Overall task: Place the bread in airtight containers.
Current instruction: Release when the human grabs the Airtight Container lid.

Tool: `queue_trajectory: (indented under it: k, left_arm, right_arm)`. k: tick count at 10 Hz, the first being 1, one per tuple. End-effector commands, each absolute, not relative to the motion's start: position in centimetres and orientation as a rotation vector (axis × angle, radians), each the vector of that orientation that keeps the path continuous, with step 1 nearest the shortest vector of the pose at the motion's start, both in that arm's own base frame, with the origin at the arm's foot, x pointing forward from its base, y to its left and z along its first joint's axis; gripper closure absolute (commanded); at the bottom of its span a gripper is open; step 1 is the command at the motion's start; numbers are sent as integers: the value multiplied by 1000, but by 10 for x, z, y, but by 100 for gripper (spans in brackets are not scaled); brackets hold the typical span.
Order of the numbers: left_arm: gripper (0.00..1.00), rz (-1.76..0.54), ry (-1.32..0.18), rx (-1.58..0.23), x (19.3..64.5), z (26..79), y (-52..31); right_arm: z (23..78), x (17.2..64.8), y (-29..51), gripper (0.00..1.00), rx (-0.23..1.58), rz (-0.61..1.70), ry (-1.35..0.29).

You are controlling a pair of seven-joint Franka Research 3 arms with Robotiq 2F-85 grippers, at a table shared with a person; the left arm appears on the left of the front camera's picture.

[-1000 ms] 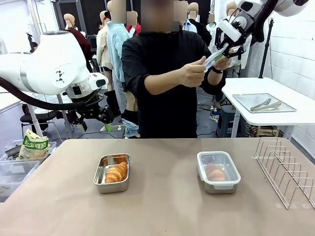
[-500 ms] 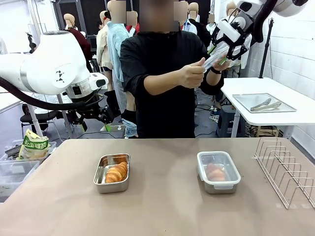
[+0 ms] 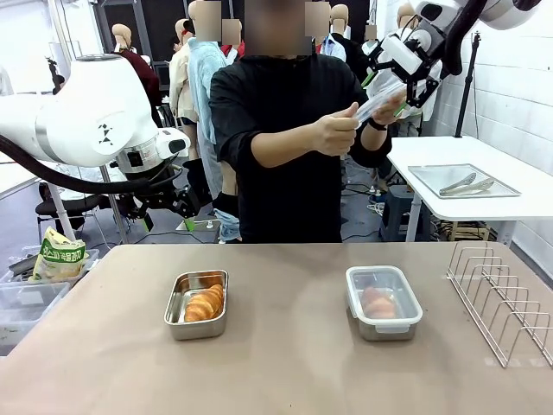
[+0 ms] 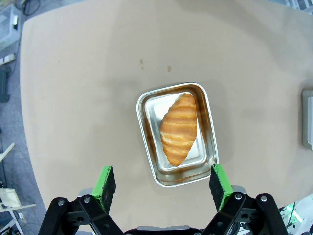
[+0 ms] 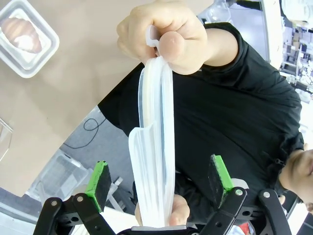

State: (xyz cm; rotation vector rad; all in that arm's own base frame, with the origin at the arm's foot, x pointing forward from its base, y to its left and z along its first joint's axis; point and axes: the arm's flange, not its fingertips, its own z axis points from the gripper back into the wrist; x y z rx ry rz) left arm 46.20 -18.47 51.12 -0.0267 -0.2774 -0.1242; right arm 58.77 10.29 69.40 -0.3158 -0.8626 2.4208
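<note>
**Front view: lid in the person's hands, right jaws spread around it**

Front view gave you the brown table point(image 3: 285, 363) as the landmark. On it, toward its left half, sat an open steel container point(image 3: 197, 303) with a croissant point(image 3: 205, 304) lying inside. Toward the table's right half sat the second container point(image 3: 384, 302), already covered by its clear white-rimmed lid, with the other roll point(image 3: 378, 302) showing through. A wire rack point(image 3: 505, 298) stood at the table's right edge.

Behind the table's far edge a person in a black top held a second clear lid point(image 3: 377, 103) high above the table, one hand point(image 3: 337, 133) gripping its near end. Your right gripper point(image 3: 390, 90) was up there at the lid's other end. In the right wrist view that gripper point(image 5: 160, 188) had its fingers point(image 5: 99, 183) spread wide on either side of the lid point(image 5: 154, 147), apart from it and not clamping; the person's hand point(image 5: 164, 34) pinched the far end.

Your left gripper point(image 3: 186, 203) hung above the table's left half, near the far edge. In the left wrist view its gripper point(image 4: 161, 183) was wide and held nothing, looking straight down on the open container point(image 4: 177, 132) and its croissant point(image 4: 179, 128).
</note>
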Motion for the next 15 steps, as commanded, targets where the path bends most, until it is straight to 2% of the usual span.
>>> queue_trajectory:
  k: [1, 2, 15]
  left_arm:
    - [0, -115, -278, -11, 461, 512, -184]
    - [0, -115, -278, -11, 461, 512, -184]
    - [0, -115, -278, -11, 461, 512, -184]
  right_arm:
    - [690, 590, 106, 0, -269, 2426, -831]
    - [694, 588, 103, 0, -316, 2421, -863]
    - [694, 588, 103, 0, -316, 2421, -863]
